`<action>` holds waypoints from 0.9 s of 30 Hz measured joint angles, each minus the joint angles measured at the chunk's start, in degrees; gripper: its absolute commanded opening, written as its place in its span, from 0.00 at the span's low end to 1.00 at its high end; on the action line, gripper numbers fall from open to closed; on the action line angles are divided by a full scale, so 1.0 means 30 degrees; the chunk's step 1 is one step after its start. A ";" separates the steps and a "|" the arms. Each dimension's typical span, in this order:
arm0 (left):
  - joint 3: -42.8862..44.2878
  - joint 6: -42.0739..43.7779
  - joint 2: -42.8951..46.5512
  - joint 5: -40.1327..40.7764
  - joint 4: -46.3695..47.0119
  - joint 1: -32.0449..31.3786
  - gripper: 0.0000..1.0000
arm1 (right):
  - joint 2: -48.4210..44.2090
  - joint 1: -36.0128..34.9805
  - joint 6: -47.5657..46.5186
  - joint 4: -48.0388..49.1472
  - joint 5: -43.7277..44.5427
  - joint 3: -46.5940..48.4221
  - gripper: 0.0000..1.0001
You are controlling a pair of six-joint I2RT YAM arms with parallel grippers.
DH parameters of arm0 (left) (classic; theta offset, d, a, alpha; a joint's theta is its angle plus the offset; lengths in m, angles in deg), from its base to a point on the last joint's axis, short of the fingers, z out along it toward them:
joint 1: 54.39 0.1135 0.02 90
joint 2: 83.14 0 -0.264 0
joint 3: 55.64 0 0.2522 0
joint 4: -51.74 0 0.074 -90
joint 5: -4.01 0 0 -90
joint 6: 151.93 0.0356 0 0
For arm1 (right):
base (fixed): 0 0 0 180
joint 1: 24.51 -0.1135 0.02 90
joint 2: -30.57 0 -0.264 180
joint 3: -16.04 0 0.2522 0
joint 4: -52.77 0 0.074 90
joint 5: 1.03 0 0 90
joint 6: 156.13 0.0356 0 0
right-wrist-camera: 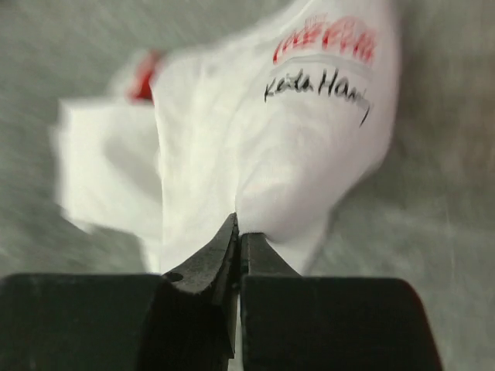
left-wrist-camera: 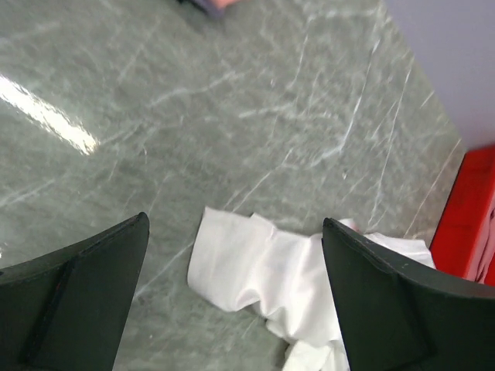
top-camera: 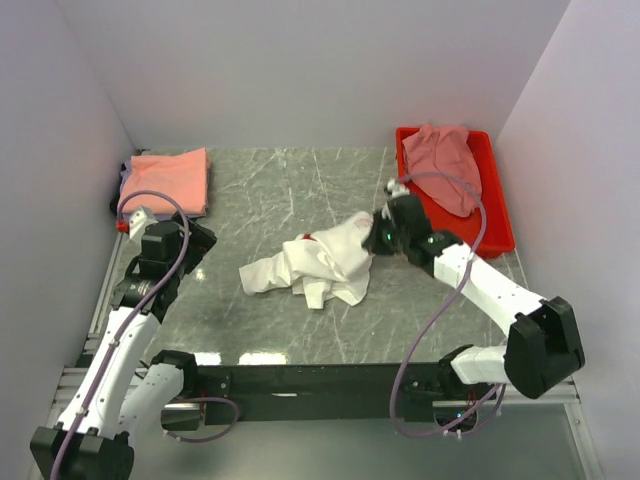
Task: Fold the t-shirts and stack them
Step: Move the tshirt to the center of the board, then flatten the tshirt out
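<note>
A crumpled white t-shirt [top-camera: 320, 262] with red print lies mid-table. My right gripper [top-camera: 378, 235] is shut on its right end, the cloth pinched between the closed fingertips [right-wrist-camera: 232, 232] and pulled up; red and black lettering [right-wrist-camera: 329, 46] shows on it. My left gripper [top-camera: 190, 240] stands open at the left, well clear of the shirt, whose white edge [left-wrist-camera: 263, 270] shows between its fingers [left-wrist-camera: 85, 286]. A folded salmon-orange t-shirt [top-camera: 167, 180] lies at the back left. A dusty-pink t-shirt [top-camera: 445, 160] is heaped in the red tray [top-camera: 495, 215].
The red plastic tray sits at the back right against the right wall, its corner [left-wrist-camera: 468, 224] showing in the left wrist view. White walls close in the grey marble table [top-camera: 290, 190] on three sides.
</note>
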 measured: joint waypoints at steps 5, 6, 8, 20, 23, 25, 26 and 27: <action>-0.0962 0.0015 -0.0692 -0.2251 -0.0044 0.0000 0.99 | -0.2543 -0.0117 0.0372 -0.0648 0.0372 -0.4874 0.03; -0.1239 0.0029 -0.0816 -0.2710 -0.0022 0.0000 0.99 | -0.3024 -0.0124 0.0430 -0.0707 0.0590 -0.5311 0.05; -0.1829 0.0080 -0.1056 -0.3745 0.0058 -0.0007 0.99 | -0.3832 -0.0124 0.0576 -0.0787 0.1239 -0.5836 0.13; -0.5435 -0.0262 -0.1967 -0.7708 0.1836 -0.0714 0.86 | -0.5421 -0.0124 -0.0357 -0.2652 0.2550 -0.4299 0.85; -0.5442 -0.0495 -0.2623 -0.8043 0.2739 -0.0984 0.82 | -0.5559 -0.0124 -0.1056 -0.2463 0.2091 -0.3453 0.86; -0.5442 -0.0627 -0.3351 -0.8284 0.3512 -0.1129 0.78 | -0.5770 -0.0240 -0.1515 -0.2149 0.1705 -0.3271 0.87; -0.5450 -0.0678 -0.3774 -0.8335 0.3854 -0.1224 0.75 | -0.5836 -0.0321 -0.1756 -0.2062 0.1508 -0.3191 0.87; -0.5450 -0.0750 -0.4080 -0.8386 0.4073 -0.1297 0.73 | -0.5858 -0.0430 -0.1931 -0.1909 0.1341 -0.3162 0.87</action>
